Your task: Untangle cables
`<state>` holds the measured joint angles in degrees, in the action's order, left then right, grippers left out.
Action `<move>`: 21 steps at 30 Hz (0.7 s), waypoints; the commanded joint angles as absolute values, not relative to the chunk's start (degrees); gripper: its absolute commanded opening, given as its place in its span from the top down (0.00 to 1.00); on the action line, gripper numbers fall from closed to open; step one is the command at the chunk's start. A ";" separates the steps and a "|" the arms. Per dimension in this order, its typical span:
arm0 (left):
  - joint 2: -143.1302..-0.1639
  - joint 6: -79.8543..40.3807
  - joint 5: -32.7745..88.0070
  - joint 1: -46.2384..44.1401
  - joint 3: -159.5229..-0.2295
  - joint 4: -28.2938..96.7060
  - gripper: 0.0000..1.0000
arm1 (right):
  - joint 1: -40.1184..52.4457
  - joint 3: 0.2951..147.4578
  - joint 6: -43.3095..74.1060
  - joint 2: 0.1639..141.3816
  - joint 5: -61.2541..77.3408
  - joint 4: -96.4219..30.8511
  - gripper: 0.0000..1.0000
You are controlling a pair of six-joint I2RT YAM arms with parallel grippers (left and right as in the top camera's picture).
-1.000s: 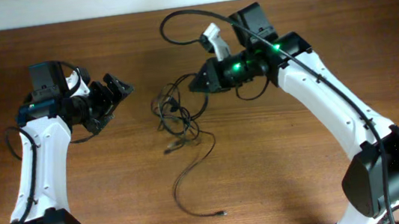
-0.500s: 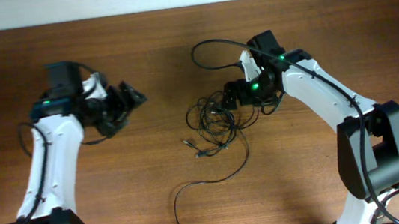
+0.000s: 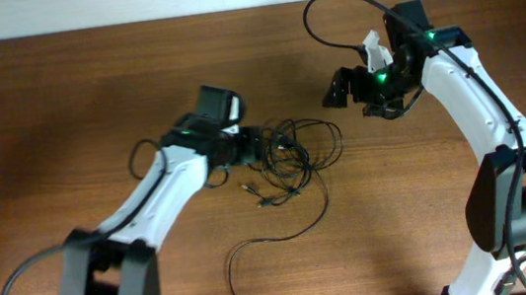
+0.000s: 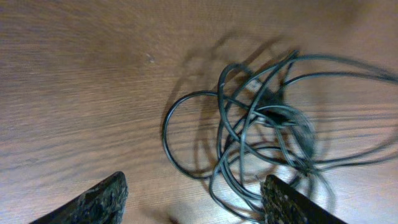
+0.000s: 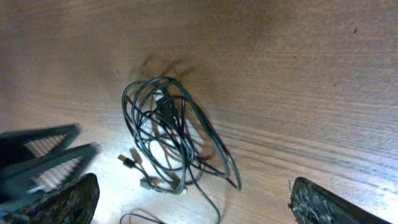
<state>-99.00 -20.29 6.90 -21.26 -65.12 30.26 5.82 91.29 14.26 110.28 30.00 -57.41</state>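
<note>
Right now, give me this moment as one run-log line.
cables: tangled heap, ungripped | left gripper: jaws open, beside heap | right gripper: jaws open, away from heap

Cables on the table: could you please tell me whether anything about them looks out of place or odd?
The cables lie in one tangled heap at the centre of the overhead view, loops crossing each other, and one strand trails loose toward the bottom edge. No damage shows.
</note>
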 commanded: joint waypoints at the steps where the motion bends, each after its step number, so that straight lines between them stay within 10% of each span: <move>1: -105.49 -17.04 1.26 -25.04 -64.51 26.17 0.19 | 6.02 92.14 13.30 108.95 31.29 -57.60 0.01; 5: -110.63 -17.06 -1.32 -26.24 -64.53 20.01 0.16 | 6.87 92.12 13.37 109.01 31.51 -59.94 0.01; 9: -113.58 -17.04 -1.98 -26.04 -64.53 17.58 0.96 | 9.65 92.07 13.96 109.01 32.23 -66.04 0.01; 13: -113.12 -17.08 -2.59 -25.32 -65.04 17.74 1.00 | 13.30 92.05 13.98 109.01 34.61 -70.83 0.17; 16: -113.01 -17.08 -2.63 -24.91 -65.63 18.76 1.00 | 17.45 92.05 14.00 109.01 37.08 -71.75 0.63; 21: -113.01 -20.49 -3.27 -24.53 -65.63 19.62 1.00 | 22.98 89.58 28.12 109.12 27.75 -64.12 0.67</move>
